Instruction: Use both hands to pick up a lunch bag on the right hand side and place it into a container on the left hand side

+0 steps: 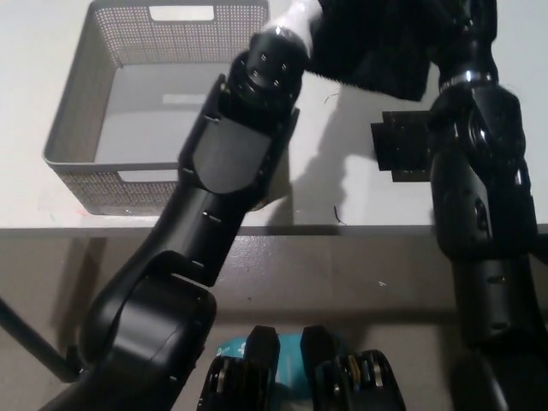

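The black lunch bag (368,47) hangs in the air above the white table (342,188), its top cut off by the picture's upper edge. My white left hand (297,14) presses on its left side, mostly cut off by the picture's upper edge. On the bag's right side is my black right hand (462,34), hard to tell apart from the dark fabric. The grey mesh container (73,111) stands on the table at the left, with nothing inside. My left forearm crosses over its right front corner.
A dark square patch (407,147) lies on the table under the bag; whether it is a shadow or a flat object is unclear. The table's front edge (360,228) runs across the middle of the picture, with floor below it.
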### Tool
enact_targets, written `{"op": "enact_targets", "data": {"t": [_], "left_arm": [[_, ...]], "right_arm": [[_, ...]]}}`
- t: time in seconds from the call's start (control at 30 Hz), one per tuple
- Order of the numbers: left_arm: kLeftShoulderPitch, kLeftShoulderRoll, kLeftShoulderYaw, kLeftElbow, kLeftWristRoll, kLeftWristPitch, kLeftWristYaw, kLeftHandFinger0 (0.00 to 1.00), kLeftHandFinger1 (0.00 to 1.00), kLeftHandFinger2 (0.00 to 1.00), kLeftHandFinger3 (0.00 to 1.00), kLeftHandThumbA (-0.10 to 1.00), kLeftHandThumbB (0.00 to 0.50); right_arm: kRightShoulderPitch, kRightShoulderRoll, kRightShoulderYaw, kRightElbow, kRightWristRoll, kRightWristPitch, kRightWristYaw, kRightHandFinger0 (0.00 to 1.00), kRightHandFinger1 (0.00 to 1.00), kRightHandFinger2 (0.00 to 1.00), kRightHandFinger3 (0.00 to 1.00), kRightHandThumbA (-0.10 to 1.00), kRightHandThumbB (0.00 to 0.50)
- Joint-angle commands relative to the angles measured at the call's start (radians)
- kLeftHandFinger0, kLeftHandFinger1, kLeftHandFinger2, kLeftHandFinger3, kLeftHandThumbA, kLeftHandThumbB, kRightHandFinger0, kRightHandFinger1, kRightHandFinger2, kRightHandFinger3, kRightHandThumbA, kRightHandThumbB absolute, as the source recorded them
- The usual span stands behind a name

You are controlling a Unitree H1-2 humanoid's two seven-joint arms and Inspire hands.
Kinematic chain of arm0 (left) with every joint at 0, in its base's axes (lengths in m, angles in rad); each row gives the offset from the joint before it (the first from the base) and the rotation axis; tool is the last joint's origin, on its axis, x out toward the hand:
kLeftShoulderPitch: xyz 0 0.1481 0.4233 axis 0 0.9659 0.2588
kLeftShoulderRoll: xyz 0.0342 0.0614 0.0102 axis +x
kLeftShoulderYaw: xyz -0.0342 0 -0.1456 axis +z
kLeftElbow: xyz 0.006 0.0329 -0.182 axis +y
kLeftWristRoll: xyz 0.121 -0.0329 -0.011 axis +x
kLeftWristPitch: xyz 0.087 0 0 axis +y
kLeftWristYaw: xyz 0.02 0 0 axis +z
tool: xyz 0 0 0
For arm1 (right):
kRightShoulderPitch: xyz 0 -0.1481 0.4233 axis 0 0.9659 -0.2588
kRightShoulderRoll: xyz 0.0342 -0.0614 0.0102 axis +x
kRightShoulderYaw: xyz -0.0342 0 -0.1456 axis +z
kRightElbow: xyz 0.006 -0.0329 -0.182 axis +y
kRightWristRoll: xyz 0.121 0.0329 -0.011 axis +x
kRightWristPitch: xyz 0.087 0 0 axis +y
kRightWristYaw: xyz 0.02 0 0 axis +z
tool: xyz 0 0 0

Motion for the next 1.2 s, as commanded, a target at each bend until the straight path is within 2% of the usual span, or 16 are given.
{"op": "enact_targets", "data": {"t": [0.0, 0.17, 0.27, 0.33, 0.4, 0.6, 0.67, 0.7, 0.77, 1.0, 1.17], "left_arm": [[-0.066, -0.012, 0.016, -0.144, -0.044, 0.02, -0.052, 1.0, 1.0, 1.0, 1.0, 1.0, 0.284], [-0.009, 0.014, 0.021, -0.273, -0.028, 0.041, -0.045, 1.0, 1.0, 1.0, 1.0, 1.0, 0.26], [0.032, 0.019, 0.038, -0.382, -0.029, 0.099, -0.029, 1.0, 1.0, 1.0, 1.0, 1.0, 0.264], [0.054, 0.024, 0.047, -0.442, -0.026, 0.134, -0.023, 1.0, 1.0, 1.0, 1.0, 1.0, 0.271], [0.074, 0.031, 0.053, -0.488, -0.023, 0.154, -0.019, 1.0, 1.0, 1.0, 1.0, 1.0, 0.267], [0.112, 0.039, 0.08, -0.554, -0.031, 0.172, -0.015, 1.0, 1.0, 1.0, 1.0, 1.0, 0.256], [0.124, 0.036, 0.09, -0.571, -0.038, 0.171, -0.013, 1.0, 1.0, 1.0, 1.0, 1.0, 0.245], [0.144, 0.046, 0.102, -0.594, -0.039, 0.157, -0.012, 1.0, 1.0, 1.0, 1.0, 1.0, 0.219], [0.161, 0.059, 0.107, -0.618, -0.034, 0.172, -0.015, 1.0, 1.0, 1.0, 1.0, 1.0, 0.243], [0.229, 0.054, 0.108, -0.681, -0.014, 0.197, -0.002, 1.0, 1.0, 1.0, 1.0, 1.0, 0.259], [0.257, 0.05, 0.104, -0.687, -0.01, 0.207, 0.004, 1.0, 1.0, 1.0, 1.0, 1.0, 0.259]], "right_arm": [[-0.124, 0.054, 0.071, -0.023, -0.016, 0.036, 0.067, 1.0, 1.0, 1.0, 1.0, 1.0, 0.156], [-0.134, 0.068, 0.111, -0.039, -0.029, 0.057, 0.088, 1.0, 1.0, 1.0, 1.0, 1.0, 0.145], [-0.137, 0.08, 0.144, -0.065, -0.046, 0.082, 0.085, 1.0, 1.0, 1.0, 1.0, 1.0, 0.153], [-0.137, 0.089, 0.167, -0.078, -0.067, 0.077, 0.078, 1.0, 1.0, 1.0, 1.0, 1.0, 0.125], [-0.138, 0.102, 0.182, -0.087, -0.078, 0.081, 0.073, 1.0, 1.0, 1.0, 1.0, 1.0, 0.126], [-0.15, 0.115, 0.214, -0.089, -0.094, 0.095, 0.079, 1.0, 1.0, 1.0, 1.0, 1.0, 0.118], [-0.148, 0.12, 0.22, -0.09, -0.092, 0.106, 0.084, 1.0, 1.0, 1.0, 1.0, 1.0, 0.122], [-0.153, 0.132, 0.228, -0.074, -0.076, 0.1, 0.107, 1.0, 1.0, 1.0, 1.0, 1.0, 0.122], [-0.153, 0.142, 0.237, -0.064, -0.077, 0.099, 0.112, 1.0, 1.0, 1.0, 1.0, 1.0, 0.129], [-0.114, 0.17, 0.264, -0.056, -0.095, 0.067, 0.112, 1.0, 1.0, 1.0, 1.0, 1.0, 0.107], [-0.091, 0.183, 0.263, -0.051, -0.09, 0.074, 0.108, 1.0, 1.0, 1.0, 1.0, 1.0, 0.137]]}}
